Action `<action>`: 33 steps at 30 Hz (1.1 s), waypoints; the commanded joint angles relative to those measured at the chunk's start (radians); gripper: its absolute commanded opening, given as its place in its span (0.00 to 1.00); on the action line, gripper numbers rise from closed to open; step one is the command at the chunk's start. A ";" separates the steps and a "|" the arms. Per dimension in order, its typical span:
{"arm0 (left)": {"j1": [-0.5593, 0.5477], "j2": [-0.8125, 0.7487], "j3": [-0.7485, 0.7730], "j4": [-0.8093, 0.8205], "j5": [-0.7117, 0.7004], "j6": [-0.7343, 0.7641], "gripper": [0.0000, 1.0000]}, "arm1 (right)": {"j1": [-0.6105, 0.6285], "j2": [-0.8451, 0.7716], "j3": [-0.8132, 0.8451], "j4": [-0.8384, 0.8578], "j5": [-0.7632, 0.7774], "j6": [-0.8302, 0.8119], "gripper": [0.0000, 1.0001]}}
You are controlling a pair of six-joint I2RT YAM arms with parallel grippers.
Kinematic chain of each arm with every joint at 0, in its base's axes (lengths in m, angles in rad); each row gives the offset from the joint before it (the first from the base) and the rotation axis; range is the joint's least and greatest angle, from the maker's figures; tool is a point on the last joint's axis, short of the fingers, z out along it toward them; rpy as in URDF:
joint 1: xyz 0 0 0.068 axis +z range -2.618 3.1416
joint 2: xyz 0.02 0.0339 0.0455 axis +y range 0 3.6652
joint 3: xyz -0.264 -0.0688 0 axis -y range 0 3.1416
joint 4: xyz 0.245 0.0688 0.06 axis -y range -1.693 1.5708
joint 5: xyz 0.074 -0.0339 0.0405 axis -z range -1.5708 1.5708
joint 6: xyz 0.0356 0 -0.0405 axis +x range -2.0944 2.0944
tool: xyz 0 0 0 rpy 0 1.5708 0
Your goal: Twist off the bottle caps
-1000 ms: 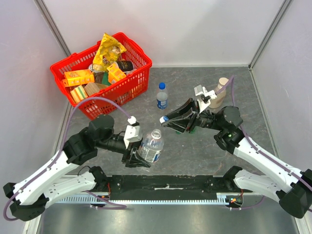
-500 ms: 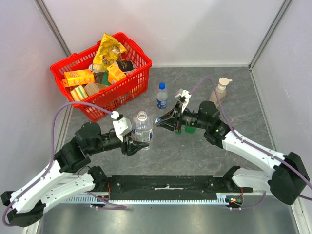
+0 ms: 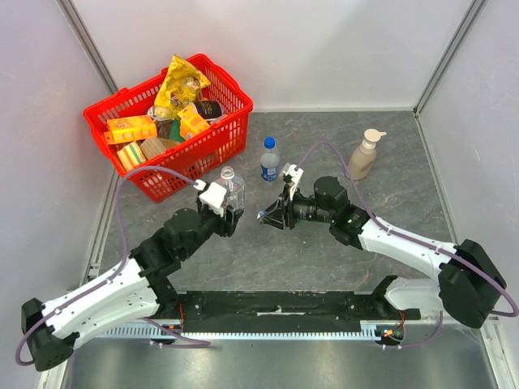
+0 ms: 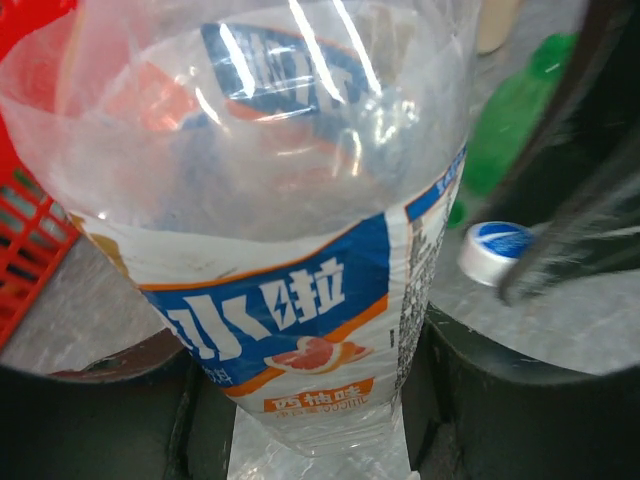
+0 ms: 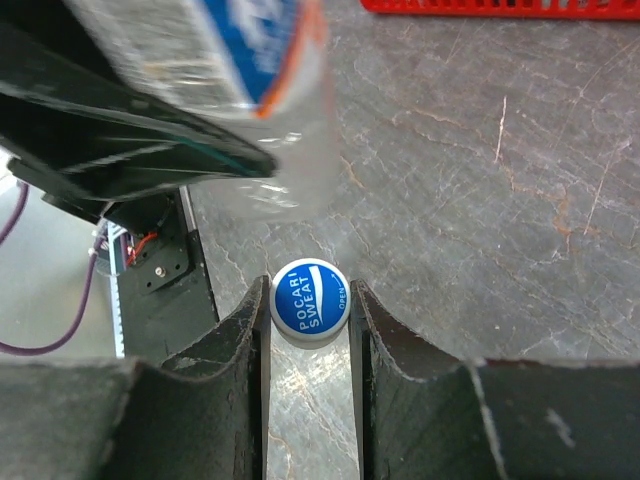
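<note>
Right wrist view shows the blue cap (image 5: 310, 298) pinched between the fingers of my right claw (image 3: 268, 217), well above the table and off its bottle. My left claw (image 3: 227, 214) is clamped round the clear bottle (image 4: 280, 200), whose neck looks bare. I judge this cap done. Next I should drop it and reach for a capped bottle (image 3: 270, 160). The green bottle (image 4: 510, 110) is too blurred to judge.

Glossy clear plastic bottle (image 4: 300, 190), smooth blue plastic cap (image 5: 309, 299), matt black fingers (image 5: 236, 352), veined grey tabletop (image 5: 480, 200).
</note>
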 commanded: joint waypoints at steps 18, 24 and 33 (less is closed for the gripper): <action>0.055 0.221 -0.320 0.676 -0.194 0.047 0.02 | 0.262 0.175 -0.036 -0.070 0.507 -0.135 0.00; 0.098 0.294 -0.353 0.735 -0.093 0.045 0.02 | 0.271 0.238 -0.063 -0.024 0.573 -0.097 0.00; 0.135 0.440 -0.389 0.868 -0.040 0.037 0.02 | 0.274 0.287 -0.080 0.004 0.613 -0.049 0.01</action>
